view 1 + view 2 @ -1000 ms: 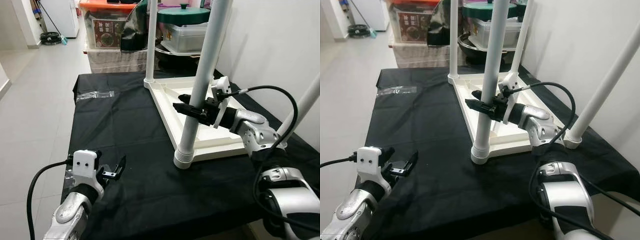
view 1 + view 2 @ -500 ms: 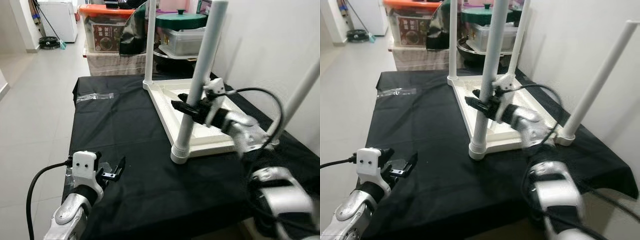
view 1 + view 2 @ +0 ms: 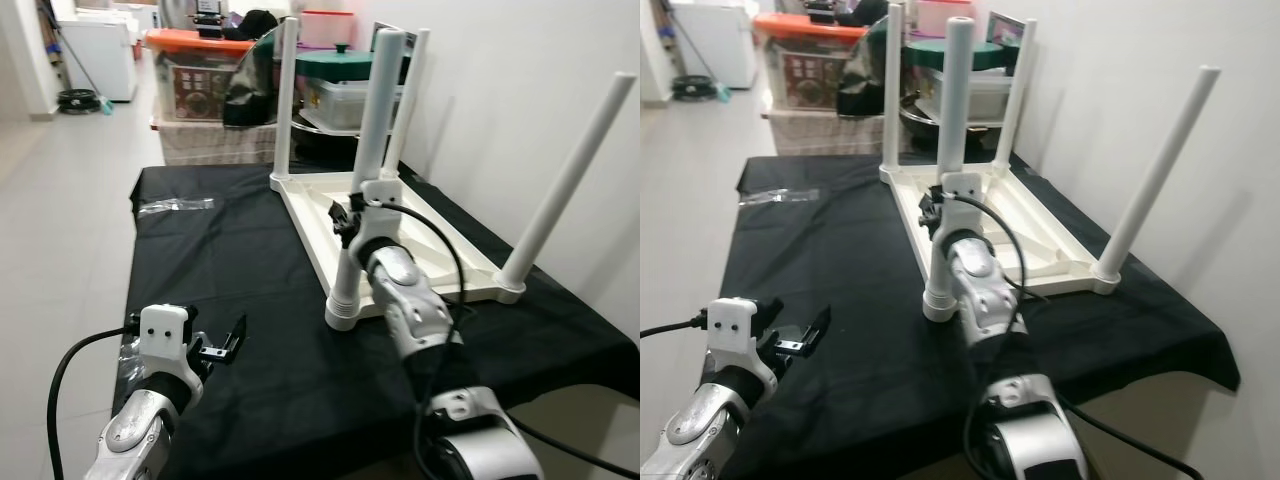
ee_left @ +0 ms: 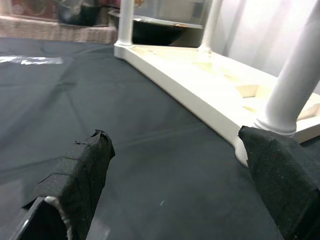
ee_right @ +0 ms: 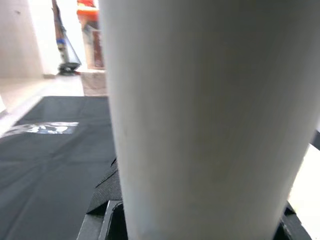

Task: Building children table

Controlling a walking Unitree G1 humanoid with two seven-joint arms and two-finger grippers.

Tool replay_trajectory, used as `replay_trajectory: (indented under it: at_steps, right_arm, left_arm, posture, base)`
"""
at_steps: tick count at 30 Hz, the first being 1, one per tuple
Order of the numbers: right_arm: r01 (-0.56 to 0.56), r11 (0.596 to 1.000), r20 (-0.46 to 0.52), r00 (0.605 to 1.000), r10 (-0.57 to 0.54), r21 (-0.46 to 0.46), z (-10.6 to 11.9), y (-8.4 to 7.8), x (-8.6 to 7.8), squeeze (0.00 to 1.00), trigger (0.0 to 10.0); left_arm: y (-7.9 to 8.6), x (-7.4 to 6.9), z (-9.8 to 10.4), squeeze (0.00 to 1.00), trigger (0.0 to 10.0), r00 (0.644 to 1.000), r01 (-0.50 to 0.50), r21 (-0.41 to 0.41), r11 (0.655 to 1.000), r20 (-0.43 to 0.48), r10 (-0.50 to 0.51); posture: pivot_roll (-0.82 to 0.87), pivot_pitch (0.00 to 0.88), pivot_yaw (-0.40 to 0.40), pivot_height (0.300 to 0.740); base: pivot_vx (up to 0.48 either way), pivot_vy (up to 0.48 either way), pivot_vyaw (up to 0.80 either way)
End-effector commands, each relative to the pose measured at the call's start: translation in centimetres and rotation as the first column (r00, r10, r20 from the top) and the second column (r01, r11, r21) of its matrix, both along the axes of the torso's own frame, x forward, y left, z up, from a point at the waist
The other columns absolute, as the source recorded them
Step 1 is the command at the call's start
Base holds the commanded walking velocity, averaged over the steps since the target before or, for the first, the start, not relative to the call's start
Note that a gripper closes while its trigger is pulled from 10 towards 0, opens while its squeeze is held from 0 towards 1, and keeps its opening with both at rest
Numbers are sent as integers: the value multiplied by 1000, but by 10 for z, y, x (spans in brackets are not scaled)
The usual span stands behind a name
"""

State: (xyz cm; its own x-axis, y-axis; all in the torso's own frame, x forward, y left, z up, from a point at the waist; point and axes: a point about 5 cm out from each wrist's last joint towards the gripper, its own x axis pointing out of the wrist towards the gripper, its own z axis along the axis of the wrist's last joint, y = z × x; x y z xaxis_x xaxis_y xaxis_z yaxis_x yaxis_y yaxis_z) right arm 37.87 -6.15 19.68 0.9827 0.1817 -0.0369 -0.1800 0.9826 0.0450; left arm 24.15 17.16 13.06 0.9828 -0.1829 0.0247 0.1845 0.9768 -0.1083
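A white children's table (image 3: 1050,235) lies upside down on a black-covered table (image 3: 230,260), all its legs pointing up. My right gripper (image 3: 347,222) is shut around the nearest leg (image 3: 375,120), about a third of the way up from its ribbed base (image 3: 343,312). In the right wrist view that leg (image 5: 200,100) stands between the black fingers (image 5: 102,192). My left gripper (image 3: 225,338) hovers open and holding nothing over the cloth's front left; in its wrist view the gripper (image 4: 174,135) faces the white tabletop.
Behind the black table stand an orange-lidded storage box (image 3: 195,65) and a green-lidded container (image 3: 340,70). A white wall (image 3: 520,80) runs close along the right. A strip of clear plastic (image 3: 175,205) lies on the cloth at the back left. Open tiled floor (image 3: 60,200) lies left.
The camera has pulled back and shifted, so the whole upturned table and my right arm now sit mid-picture. The right gripper stays shut on the near leg. The left gripper has not moved.
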Motion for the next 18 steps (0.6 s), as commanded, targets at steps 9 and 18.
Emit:
replay_trajectory:
  at_steps: [9,18]
  right_arm:
    - [137,990,-272,952,-142,-37,-48,2,-10,0,0]
    - [200,979,-244,949,-200,-23,-42,-1,-16,0,0]
  left_arm:
    - [-3,-2,-3,0,10000,1000,-18,-15,1000,-11,18]
    - [-3,-2,-4,0,10000,1000,-16,-12,1000,-11,16]
  posture:
    - [64,0,-119,740]
    - [61,0,-112,740]
  base:
    - [0,0,0]
    - [0,0,0]
